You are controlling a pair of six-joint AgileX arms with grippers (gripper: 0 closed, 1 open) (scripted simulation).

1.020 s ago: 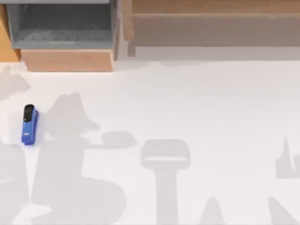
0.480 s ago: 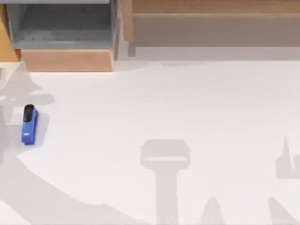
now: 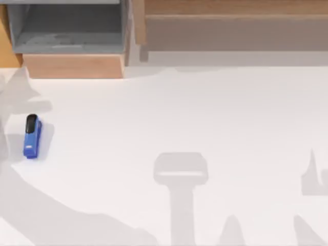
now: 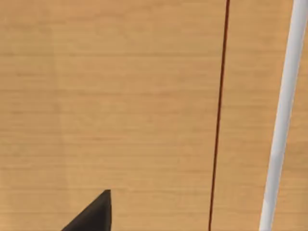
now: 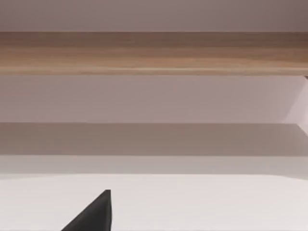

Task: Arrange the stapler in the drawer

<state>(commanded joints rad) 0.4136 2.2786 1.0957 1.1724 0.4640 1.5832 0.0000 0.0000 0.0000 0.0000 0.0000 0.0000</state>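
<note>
The blue stapler [image 3: 32, 137] lies flat on the white table near the left edge, its black end pointing toward the back. Behind it the drawer [image 3: 72, 65] stands pulled out at the back left, with its grey inside [image 3: 66, 25] facing up and its tan front panel toward the stapler. Nothing lies inside it that I can see. A dark piece of my left gripper [image 4: 94, 215] shows in the left wrist view against a tan wooden surface. A similar dark piece of my right gripper [image 5: 94, 215] shows over the white table, facing the brown wooden panel.
A wider brown wooden panel [image 3: 230, 31] runs along the back right. Grey arm shadows lie on the table [image 3: 205, 113] at the left and along the front. An orange wooden surface [image 3: 5, 51] borders the drawer's left side.
The left arm's shadow has swung from the table's middle-left toward the left edge and front corner. The stapler and the drawer have not moved.
</note>
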